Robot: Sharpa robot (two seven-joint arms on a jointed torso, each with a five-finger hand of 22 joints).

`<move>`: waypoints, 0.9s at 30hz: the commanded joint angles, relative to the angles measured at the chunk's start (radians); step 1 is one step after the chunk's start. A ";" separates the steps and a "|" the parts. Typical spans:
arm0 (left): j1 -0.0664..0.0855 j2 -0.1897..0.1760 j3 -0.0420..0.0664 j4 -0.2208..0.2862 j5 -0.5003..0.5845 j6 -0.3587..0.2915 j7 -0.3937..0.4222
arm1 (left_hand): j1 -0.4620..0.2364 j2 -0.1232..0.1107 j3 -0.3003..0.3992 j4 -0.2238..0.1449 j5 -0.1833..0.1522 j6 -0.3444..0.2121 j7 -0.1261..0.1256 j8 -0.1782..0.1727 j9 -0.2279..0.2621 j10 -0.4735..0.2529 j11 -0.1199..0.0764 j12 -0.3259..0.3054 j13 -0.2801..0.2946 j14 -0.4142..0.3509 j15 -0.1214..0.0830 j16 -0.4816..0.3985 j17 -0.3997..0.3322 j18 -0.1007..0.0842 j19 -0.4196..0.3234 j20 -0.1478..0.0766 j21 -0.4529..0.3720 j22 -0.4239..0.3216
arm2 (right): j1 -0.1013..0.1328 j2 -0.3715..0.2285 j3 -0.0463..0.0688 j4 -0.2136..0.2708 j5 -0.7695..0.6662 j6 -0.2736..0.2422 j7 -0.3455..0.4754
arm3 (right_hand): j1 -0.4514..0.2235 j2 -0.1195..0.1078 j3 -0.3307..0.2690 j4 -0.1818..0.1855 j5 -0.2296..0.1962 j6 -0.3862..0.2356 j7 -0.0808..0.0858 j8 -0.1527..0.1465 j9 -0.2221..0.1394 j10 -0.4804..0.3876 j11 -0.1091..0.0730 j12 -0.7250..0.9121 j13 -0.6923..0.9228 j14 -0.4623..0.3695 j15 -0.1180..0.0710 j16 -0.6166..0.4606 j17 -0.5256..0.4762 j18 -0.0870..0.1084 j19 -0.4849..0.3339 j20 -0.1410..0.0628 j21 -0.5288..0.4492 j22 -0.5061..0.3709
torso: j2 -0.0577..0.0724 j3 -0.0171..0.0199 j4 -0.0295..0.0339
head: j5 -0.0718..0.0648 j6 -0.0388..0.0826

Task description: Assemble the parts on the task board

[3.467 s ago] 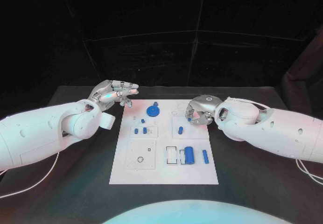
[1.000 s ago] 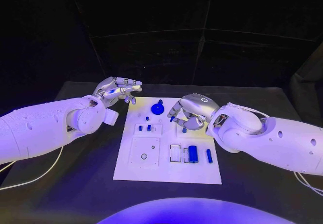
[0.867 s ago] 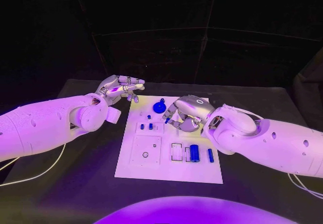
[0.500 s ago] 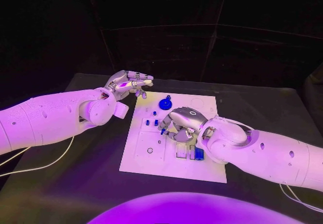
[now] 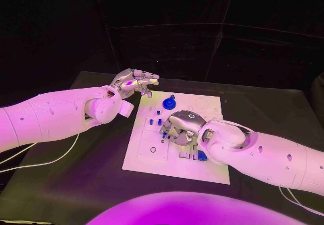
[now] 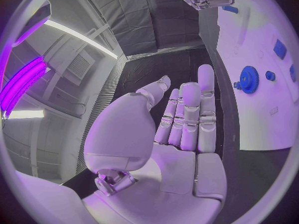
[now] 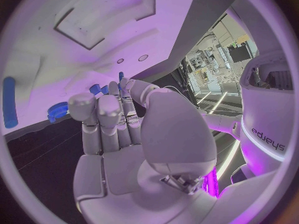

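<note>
- Risk: the right robot hand [image 5: 181,127] is hovering low over the middle of the task board [image 5: 148,157], covering the small blue parts there. A finger could be brushing a loose piece out of its recess as the hand lowers, since the head view is giving no sight of the contact.
- Risk: the blue gear [image 5: 169,104] is standing near the board's far edge, just beyond the right hand's knuckles; a sweep that way could be knocking it.
- Right hand pose: fingers are curling down toward the board, palm facing it. In the right wrist view [image 7: 115,129] the fingers are lying close together. I cannot tell whether they are holding a part or nothing.
- Left robot hand [image 5: 135,79] pose: it is floating above the table off the board's far left corner, well apart from the parts, fingers extended and holding nothing, as the left wrist view [image 6: 187,119] is confirming.
- Two short blue pegs [image 5: 155,122] are sitting beside the right hand.
</note>
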 commanded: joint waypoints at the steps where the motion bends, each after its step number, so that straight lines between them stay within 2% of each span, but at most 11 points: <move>1: 0.002 0.002 0.001 0.001 0.005 0.013 0.003 | -0.010 -0.001 -0.006 0.003 0.006 0.000 0.006 0.004 -0.002 -0.006 0.002 0.006 -0.001 -0.005 0.000 -0.003 -0.002 0.012 -0.004 0.005 -0.004 -0.002 | 0.001 0.006 0.001 -0.003 -0.028 0.035 -0.015 | -0.009 0.001 -0.008 -0.001 -0.003 -0.002 0.004 -0.002 -0.002 -0.002 0.002 -0.003 -0.001 0.018 0.001 0.008 0.003 -0.010 0.003 0.003 0.004 0.003 | 0.000 0.0006 -0.0002 | 0.001 -0.002; 27: 0.003 0.004 0.001 -0.001 0.005 0.016 -0.001 | -0.014 0.002 -0.010 0.007 0.006 -0.002 0.007 0.005 -0.003 -0.009 0.003 0.008 -0.002 -0.007 0.001 -0.003 -0.006 0.012 -0.002 0.006 -0.007 -0.005 | -0.003 0.031 0.000 -0.019 -0.069 0.089 -0.039 | -0.014 0.004 -0.012 -0.001 -0.006 -0.001 0.004 -0.002 -0.001 -0.001 0.002 -0.003 0.000 0.019 0.002 0.013 0.008 -0.010 0.004 0.004 0.007 0.007 | 0.000 0.0006 -0.0010 | 0.010 -0.015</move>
